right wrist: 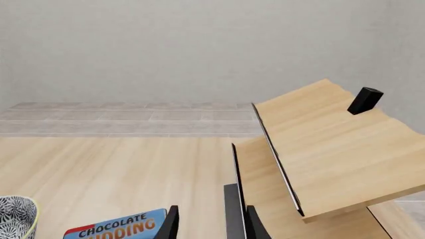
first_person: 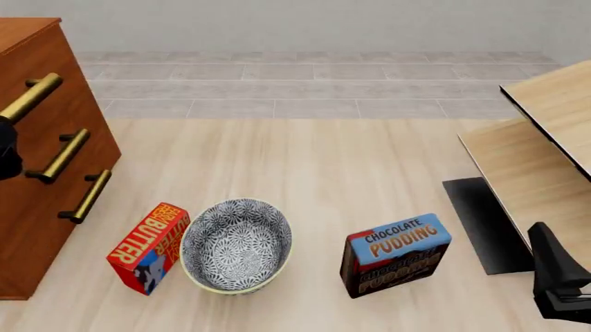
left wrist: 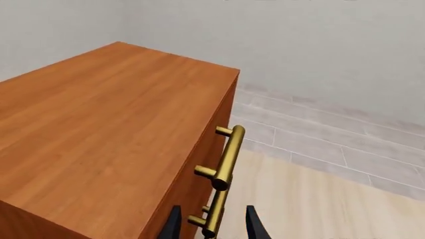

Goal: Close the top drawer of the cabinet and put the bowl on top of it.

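Observation:
The reddish-brown cabinet (first_person: 37,200) stands at the far left with a bare top (left wrist: 99,139). Its top drawer (left wrist: 211,149) sits flush with the front, brass handle (left wrist: 227,155) sticking out. My left gripper (left wrist: 214,226) is open, just in front of the handles, and a lower handle shows between its fingertips; I cannot tell whether they touch. The floral bowl (first_person: 235,243) sits upright on the floor, right of the cabinet. My right gripper (right wrist: 212,226) is open and empty at the near right, far from the bowl (right wrist: 17,214).
A red butter box (first_person: 148,247) leans against the bowl's left side. A chocolate pudding box (first_person: 397,254) stands to the bowl's right. Pale wood furniture (first_person: 544,138) with a dark base fills the right side, close to my right arm (first_person: 558,277).

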Robot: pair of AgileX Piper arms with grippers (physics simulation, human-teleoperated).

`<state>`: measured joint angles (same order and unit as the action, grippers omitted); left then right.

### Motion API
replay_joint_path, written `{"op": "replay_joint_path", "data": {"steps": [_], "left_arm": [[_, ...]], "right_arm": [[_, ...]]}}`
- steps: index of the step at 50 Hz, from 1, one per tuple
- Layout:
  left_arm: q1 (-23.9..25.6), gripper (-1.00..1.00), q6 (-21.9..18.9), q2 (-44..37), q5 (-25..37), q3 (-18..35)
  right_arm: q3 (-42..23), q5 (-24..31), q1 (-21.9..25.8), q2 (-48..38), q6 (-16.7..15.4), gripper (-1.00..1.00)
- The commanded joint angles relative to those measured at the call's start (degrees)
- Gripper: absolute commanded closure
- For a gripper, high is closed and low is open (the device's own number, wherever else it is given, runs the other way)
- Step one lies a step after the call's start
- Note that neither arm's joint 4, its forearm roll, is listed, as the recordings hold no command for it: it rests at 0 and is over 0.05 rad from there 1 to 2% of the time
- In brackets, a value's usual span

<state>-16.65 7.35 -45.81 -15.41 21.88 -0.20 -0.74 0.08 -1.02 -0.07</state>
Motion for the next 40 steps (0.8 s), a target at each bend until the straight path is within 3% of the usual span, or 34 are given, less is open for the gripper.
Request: {"op": "replay_joint_path", "data": {"steps": [1, 8, 27, 35, 40], "left_arm": [[1.85, -1.0, -1.53, 3.08, 3.01, 1.77], [4.51, -1.0, -1.33, 6.07, 6.09, 2.48], [17.37, -1.0, -1.0, 16.8, 15.0, 1.45], [23.22, -1.0, 1.69, 19.41, 20.05, 3.89], [24.78, -1.0, 0.84, 20.59, 22.77, 6.57]], "right_arm": [[0.02, 0.21, -0.05, 0.24, 0.03, -1.0], [0.02, 0.21, -0.05, 0.24, 0.03, -1.0], [0.02, 0.21, -0.07, 0.26, 0.03, -1.0], [0.02, 0.21, -0.05, 0.26, 0.03, -1.0], [0.02, 0.21, -0.06, 0.24, 0.03, -1.0]]}}
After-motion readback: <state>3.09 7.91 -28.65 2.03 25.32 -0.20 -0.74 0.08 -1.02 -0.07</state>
